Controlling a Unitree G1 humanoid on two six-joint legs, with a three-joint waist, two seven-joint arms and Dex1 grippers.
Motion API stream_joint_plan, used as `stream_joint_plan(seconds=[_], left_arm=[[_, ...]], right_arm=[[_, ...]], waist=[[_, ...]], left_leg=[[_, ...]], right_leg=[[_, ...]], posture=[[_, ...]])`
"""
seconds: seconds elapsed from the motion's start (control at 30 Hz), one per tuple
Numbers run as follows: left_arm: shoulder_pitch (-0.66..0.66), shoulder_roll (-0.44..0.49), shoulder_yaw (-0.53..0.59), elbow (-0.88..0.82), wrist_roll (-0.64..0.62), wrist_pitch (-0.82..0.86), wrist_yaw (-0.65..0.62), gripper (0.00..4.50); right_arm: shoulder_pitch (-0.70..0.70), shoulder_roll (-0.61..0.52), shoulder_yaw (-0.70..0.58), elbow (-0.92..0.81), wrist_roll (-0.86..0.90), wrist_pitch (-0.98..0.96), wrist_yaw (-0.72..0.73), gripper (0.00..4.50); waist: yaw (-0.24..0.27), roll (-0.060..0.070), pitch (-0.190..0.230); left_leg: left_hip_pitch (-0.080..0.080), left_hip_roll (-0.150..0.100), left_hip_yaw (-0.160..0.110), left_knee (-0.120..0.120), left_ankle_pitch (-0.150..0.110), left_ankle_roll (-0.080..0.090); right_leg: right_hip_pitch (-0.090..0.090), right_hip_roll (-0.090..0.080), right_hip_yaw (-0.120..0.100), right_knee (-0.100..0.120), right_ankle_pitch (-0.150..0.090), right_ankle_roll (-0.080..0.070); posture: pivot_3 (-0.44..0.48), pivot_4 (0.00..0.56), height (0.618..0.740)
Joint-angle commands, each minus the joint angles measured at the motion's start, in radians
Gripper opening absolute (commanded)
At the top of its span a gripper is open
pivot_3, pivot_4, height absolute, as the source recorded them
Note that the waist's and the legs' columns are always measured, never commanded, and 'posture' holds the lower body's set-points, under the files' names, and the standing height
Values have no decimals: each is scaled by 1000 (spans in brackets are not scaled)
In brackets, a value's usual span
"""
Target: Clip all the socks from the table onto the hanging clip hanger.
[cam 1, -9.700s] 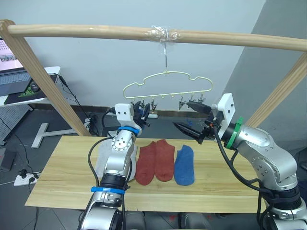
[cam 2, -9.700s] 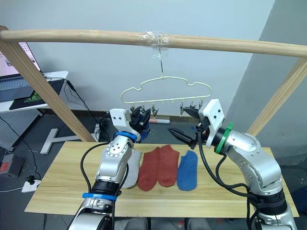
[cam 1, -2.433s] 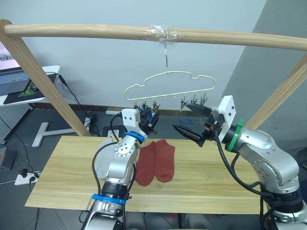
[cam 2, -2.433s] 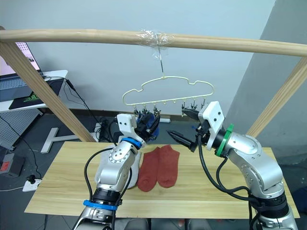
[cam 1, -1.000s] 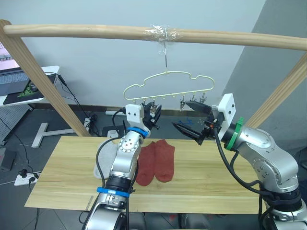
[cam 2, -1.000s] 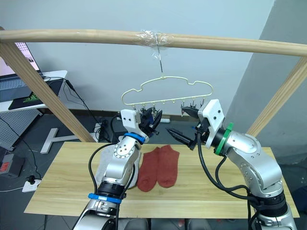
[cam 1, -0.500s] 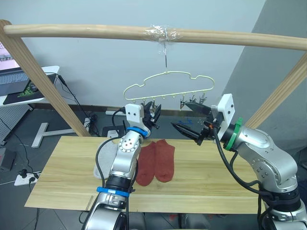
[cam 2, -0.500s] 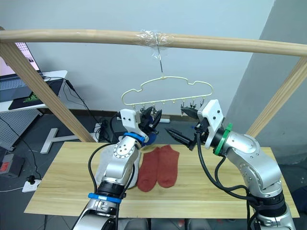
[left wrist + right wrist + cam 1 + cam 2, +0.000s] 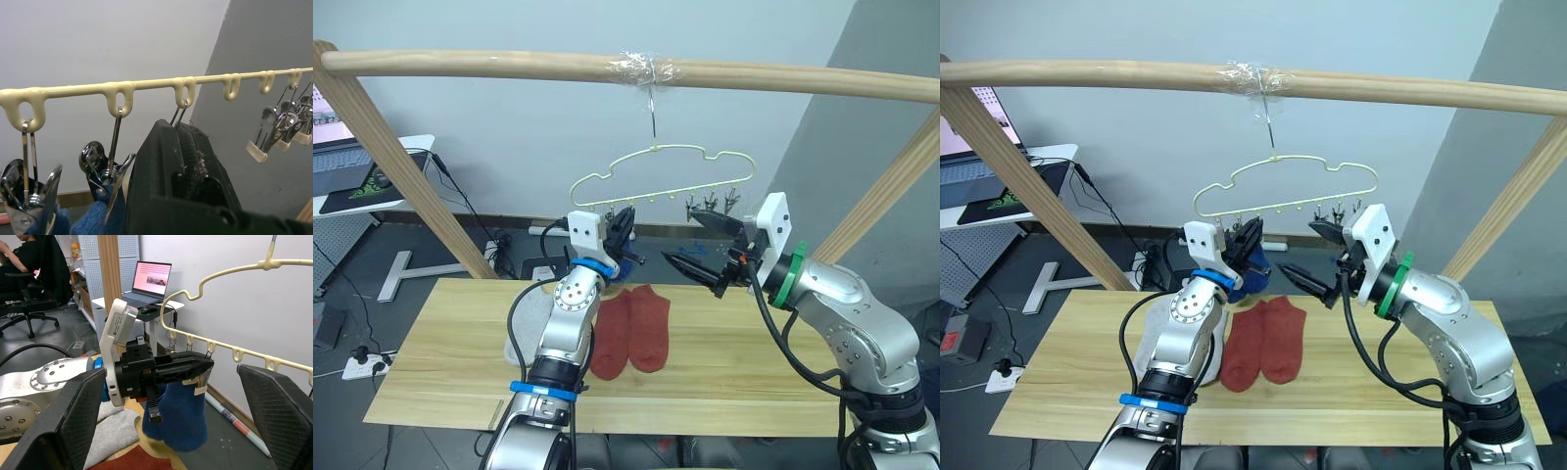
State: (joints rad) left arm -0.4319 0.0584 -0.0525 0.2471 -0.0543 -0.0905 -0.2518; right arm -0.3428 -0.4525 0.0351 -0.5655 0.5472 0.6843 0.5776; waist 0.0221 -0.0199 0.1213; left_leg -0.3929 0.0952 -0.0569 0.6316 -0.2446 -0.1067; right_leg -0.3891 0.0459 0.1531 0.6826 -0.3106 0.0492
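Observation:
The pale yellow clip hanger (image 9: 656, 162) hangs by its hook from the wooden bar. My left gripper (image 9: 625, 223) is raised to its left-hand clips and is shut on one grey clip (image 9: 179, 111). Blue socks (image 9: 1253, 282) hang below the clips beside it, also seen as blue fabric (image 9: 181, 416) under the fingers. Two rust red socks (image 9: 631, 328) lie side by side on the table (image 9: 440, 362). Two light grey socks lie left of them, mostly behind my left arm. My right gripper (image 9: 680, 235) hovers open under the hanger's right-hand clips, holding nothing.
The thick wooden bar (image 9: 509, 64) spans the top, carried by slanted posts (image 9: 401, 166) at both sides. A white desk with a laptop (image 9: 352, 166) stands at far left. A person (image 9: 24, 259) sits in a chair in the background.
The blue sock that lay on the table earlier is now up at the hanger. My left gripper has closed at the clips, and the hanger has swung slightly right. The right gripper barely moved.

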Motion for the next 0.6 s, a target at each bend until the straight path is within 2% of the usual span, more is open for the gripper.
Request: stream_joint_plan(seconds=[0.03,0.13,0.27,0.4,0.5,0.6], left_arm=[[-23,3,12,-23,-14,9,-3,13],[-19,8,17,-36,-29,22,-12,13],[-19,30,37,-57,-54,50,-31,13],[5,48,39,-76,-60,60,-43,13],[17,48,34,-96,-58,76,-44,13],[24,44,32,-115,-48,83,-31,13]], right_arm=[[13,27,39,15,-39,-12,-43,4500],[46,9,179,107,-204,-41,-88,4500],[82,130,269,353,-324,-97,-192,4500],[5,225,365,642,-468,-241,-219,4500],[-61,322,336,854,-482,-286,-252,4500],[-111,362,321,1009,-517,-351,-267,4500]], waist=[[0,0,0],[-1,-1,-1],[-2,-1,-2],[-6,-1,-2],[-3,-1,-2],[0,-1,-2]], left_leg=[[1,0,0,0,0,0],[1,0,0,0,0,0],[2,0,0,0,0,0],[2,0,1,0,0,0],[3,0,1,1,0,0],[4,0,1,1,0,0]], right_leg=[[0,0,0,0,0,0],[1,0,0,0,0,0],[1,0,0,1,0,0],[1,0,0,2,0,0],[0,0,0,4,0,0],[1,0,0,7,0,0]], posture=[[47,88,740],[47,88,740],[69,90,740],[81,89,740],[89,88,740],[111,89,740]])
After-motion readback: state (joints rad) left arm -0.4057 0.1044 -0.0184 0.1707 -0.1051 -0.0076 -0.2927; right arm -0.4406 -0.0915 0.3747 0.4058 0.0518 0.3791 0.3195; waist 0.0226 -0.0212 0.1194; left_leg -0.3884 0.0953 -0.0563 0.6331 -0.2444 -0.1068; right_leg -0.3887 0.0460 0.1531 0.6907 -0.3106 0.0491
